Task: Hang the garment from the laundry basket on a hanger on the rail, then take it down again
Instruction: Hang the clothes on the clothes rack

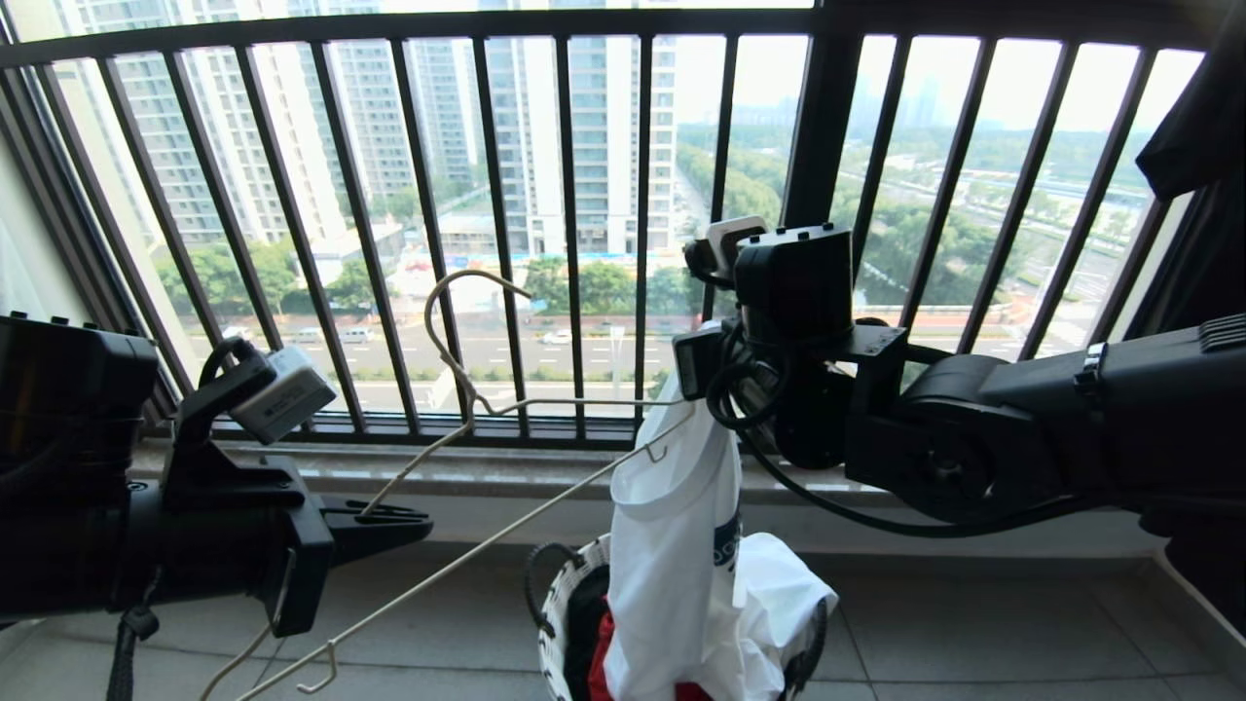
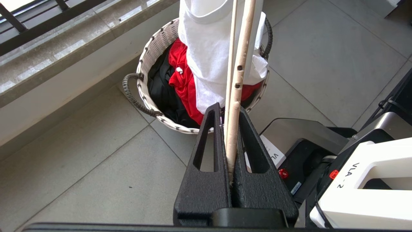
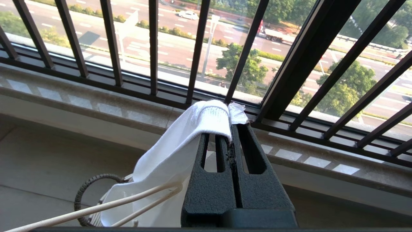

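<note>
Right, head view: left gripper [image 1: 414, 526] clamps the hanger [image 1: 458, 389], tilted toward the T-shirt [image 1: 672, 565] lifted over the laundry basket [image 1: 555, 613]. Left wrist view: jaws closed on hanger wire; red garment [image 2: 180, 77] in basket. Right wrist view: right gripper [image 3: 232, 129] pinches the T-shirt's collar, probably its neckband, by the window railing [image 3: 154, 48].

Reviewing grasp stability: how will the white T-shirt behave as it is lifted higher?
Probably floppy: the white cotton T-shirt hangs limp from the right tool. Likely light, since a collar pinch holds it. It may drag on the white woven basket.
</note>
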### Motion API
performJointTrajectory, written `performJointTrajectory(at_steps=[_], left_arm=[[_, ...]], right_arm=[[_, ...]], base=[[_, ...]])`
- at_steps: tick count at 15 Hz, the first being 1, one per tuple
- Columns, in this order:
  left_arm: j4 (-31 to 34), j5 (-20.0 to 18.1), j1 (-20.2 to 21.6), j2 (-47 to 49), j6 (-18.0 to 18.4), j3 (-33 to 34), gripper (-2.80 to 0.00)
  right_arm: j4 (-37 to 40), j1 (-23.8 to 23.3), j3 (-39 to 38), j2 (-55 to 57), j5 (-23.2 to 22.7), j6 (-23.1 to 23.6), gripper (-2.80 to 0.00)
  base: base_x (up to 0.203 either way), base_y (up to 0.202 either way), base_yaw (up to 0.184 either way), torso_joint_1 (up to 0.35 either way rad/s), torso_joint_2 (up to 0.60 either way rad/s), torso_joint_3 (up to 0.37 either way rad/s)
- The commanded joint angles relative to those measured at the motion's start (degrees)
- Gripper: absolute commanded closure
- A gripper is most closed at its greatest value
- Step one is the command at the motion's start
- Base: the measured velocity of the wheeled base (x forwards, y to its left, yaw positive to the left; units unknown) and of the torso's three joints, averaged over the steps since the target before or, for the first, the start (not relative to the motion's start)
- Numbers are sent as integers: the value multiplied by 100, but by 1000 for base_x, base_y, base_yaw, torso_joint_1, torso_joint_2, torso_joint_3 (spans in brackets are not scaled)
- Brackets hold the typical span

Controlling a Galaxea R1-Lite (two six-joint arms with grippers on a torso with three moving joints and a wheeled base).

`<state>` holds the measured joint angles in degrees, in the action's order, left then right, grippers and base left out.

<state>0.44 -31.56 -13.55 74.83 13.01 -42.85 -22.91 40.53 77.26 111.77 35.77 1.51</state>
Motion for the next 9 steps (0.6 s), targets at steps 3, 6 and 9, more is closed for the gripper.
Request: performJointTrajectory(at_steps=[3, 6, 9], left_arm=[[-3, -13, -75, 14, 9, 14, 0], [-18, 10, -69, 94, 9, -4, 0], [-18, 10, -70, 106, 9, -2, 0]], right_arm=[[-34, 95, 22, 179, 27, -35, 0], [-29, 164, 26, 172, 44, -85, 0], [-29, 328, 26, 168, 71, -199, 0]], base=[[0, 0, 0, 0, 0, 0], [0, 0, 0, 0, 0, 0], [0, 0, 0, 0, 0, 0]])
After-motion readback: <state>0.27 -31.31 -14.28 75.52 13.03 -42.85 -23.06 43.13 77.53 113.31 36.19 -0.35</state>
